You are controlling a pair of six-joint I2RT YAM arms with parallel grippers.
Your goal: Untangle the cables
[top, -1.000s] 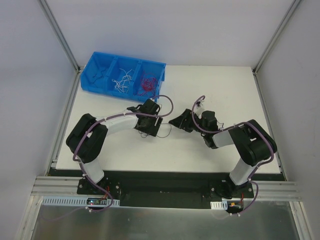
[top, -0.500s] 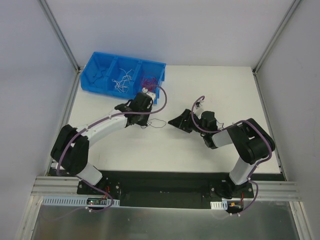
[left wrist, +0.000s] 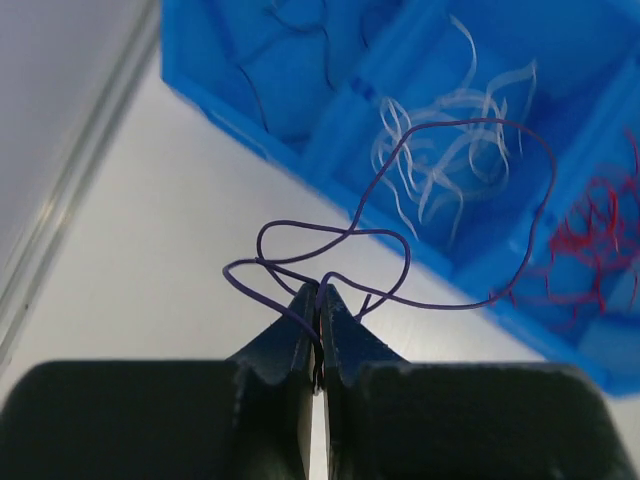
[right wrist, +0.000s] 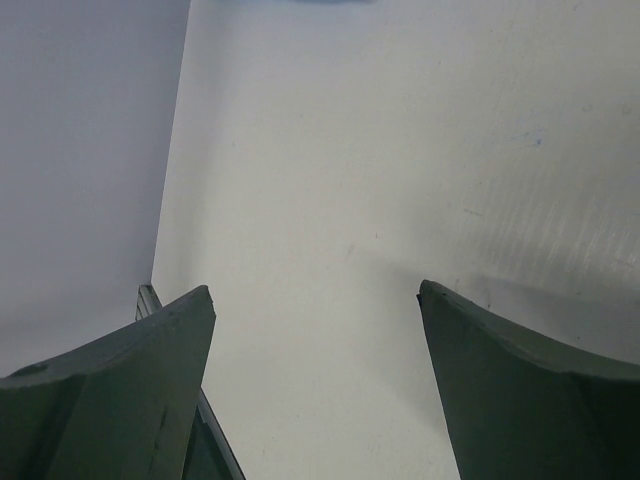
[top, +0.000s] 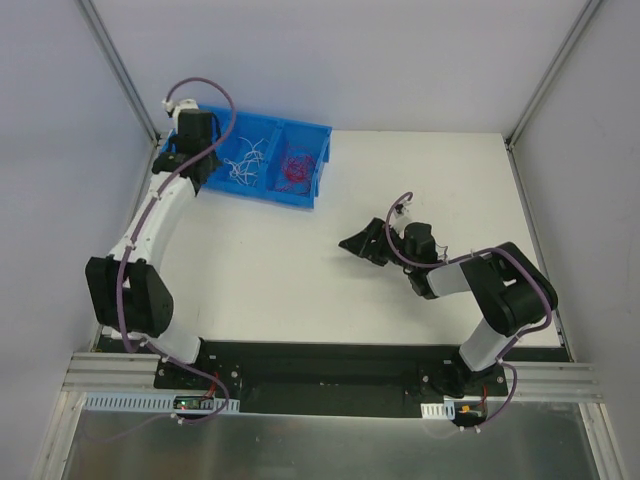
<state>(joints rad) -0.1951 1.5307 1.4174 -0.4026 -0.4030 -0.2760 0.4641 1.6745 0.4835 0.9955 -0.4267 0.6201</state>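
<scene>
Delivery seemed in hand: left gripper (left wrist: 318, 300) pinched a purple wire (left wrist: 350, 232), loops hanging just ahead, before the bin (left wrist: 470, 265). Next move probably needed carrying it forward-left over the dark-wire compartment. Right gripper (right wrist: 315, 290) gaped, empty.

Table (top: 300, 290) open at centre; blue bin (top: 318, 175) blocks far-left corner

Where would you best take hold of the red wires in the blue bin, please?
Probably at the dense middle of the red wires, coming straight down from above. They lie as a loose, curly clump in the end compartment of the blue bin, whose walls would likely block a sideways approach.
</scene>
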